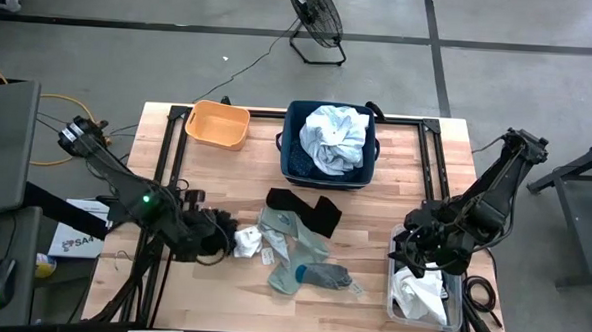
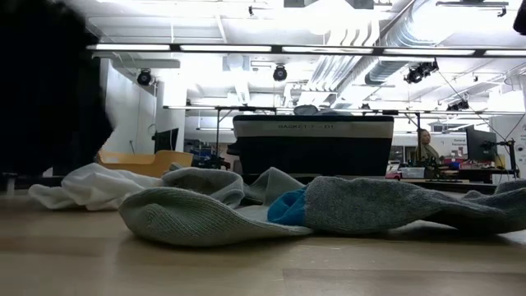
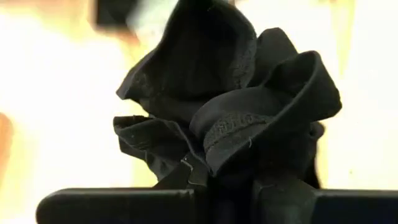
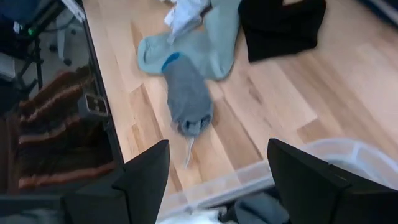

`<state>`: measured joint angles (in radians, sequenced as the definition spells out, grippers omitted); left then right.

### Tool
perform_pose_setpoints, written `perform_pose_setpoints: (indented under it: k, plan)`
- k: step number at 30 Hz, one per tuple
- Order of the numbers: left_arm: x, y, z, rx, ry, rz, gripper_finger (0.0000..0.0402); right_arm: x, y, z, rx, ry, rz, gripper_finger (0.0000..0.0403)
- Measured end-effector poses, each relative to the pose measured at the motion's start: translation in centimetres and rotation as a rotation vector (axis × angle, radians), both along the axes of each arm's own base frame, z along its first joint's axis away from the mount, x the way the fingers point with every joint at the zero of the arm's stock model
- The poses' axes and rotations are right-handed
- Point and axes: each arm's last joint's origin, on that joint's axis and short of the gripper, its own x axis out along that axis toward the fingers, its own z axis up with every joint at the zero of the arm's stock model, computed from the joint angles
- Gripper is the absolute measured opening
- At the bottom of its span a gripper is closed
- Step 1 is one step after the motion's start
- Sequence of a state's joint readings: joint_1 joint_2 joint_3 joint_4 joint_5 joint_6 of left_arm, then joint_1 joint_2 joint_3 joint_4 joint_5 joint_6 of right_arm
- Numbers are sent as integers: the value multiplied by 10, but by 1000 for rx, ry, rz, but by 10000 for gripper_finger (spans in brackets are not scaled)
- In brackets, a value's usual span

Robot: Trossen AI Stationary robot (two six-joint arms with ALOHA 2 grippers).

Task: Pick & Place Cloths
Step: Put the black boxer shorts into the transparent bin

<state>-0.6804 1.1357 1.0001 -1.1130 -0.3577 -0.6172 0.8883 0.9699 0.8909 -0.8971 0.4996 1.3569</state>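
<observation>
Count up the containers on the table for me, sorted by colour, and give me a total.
Orange tub: 1
Navy bin: 1
Clear plastic bin: 1
Total: 3

Table [image 1: 370, 299]: you see pale, light-brown wood planks.
Fabric bin [image 1: 295, 151]: navy; the shirt [image 1: 335, 138] you find in it is pale blue-white.
Tub [image 1: 218, 125]: orange.
Socks [image 1: 297, 248]: grey-green; a darker grey sock with a bright blue band lies by them.
Black piece on the table [image 1: 304, 208]: plain black.
Bunched cloth [image 3: 230, 106] in your left gripper [image 1: 216, 235]: black throughout.
Small piece [image 1: 247, 241]: white.
Clear tray [image 1: 452, 311]: holds white cloth [image 1: 419, 291].
</observation>
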Motion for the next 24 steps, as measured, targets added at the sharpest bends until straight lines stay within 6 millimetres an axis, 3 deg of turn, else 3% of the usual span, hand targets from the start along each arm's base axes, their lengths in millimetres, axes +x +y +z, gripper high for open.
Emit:
perform_pose_setpoints:
  k: [10, 18, 24]
  plan:
    - [8, 3, 63, 230, -323, -86, 30, 8, 1, 8, -179, -200, 6, 262]
    - [24, 1, 82, 406, -503, -155, 30, 16, 3, 19, -444, -390, -30, 262]
    - [48, 18, 93, 431, -569, -172, 30, 40, 8, 24, -605, -441, 12, 262]
